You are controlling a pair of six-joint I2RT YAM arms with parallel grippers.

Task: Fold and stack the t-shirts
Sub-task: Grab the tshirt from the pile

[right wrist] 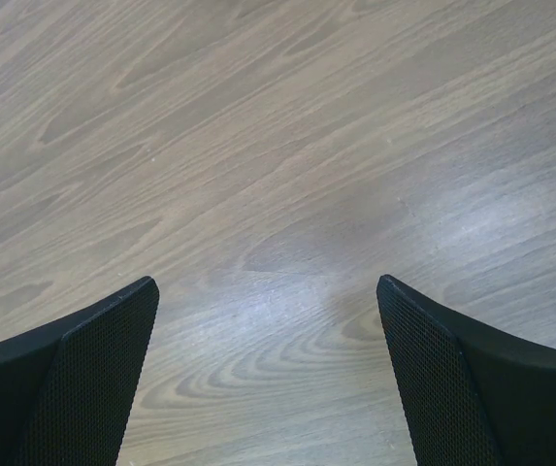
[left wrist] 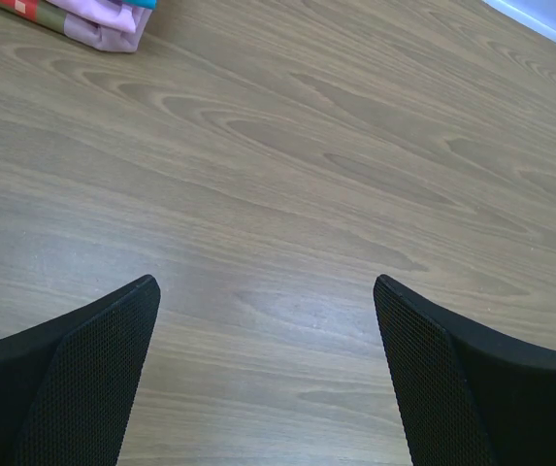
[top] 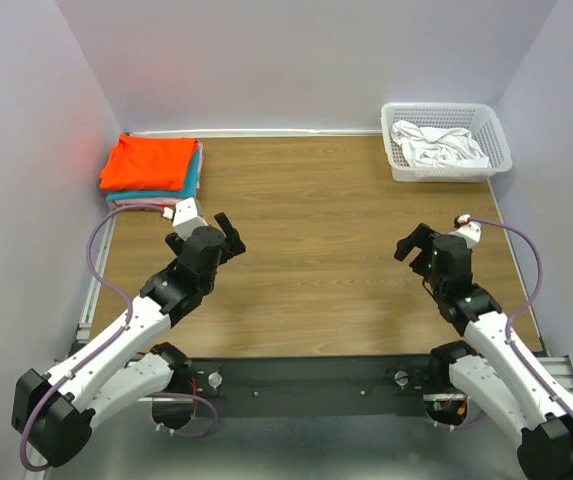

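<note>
White t-shirt (top: 436, 145) lay crumpled in the mesh basket (top: 446, 173) at the far right corner. The folded stack (top: 151, 165), orange-red on top, sat far left. The left fingers (left wrist: 83, 379) and right fingers (right wrist: 83, 379) hung spread apart above the wooden surface (top: 316, 250), holding nothing. Fetching that shirt seemed the step in hand, and the right arm would need to reach into the basket.

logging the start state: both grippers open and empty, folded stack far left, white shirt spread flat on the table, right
One thing is off: the white t-shirt lies crumpled in the mesh basket at the far right, as the top external view shows. The left gripper and right gripper are open and empty, and the folded stack sits far left.
</note>
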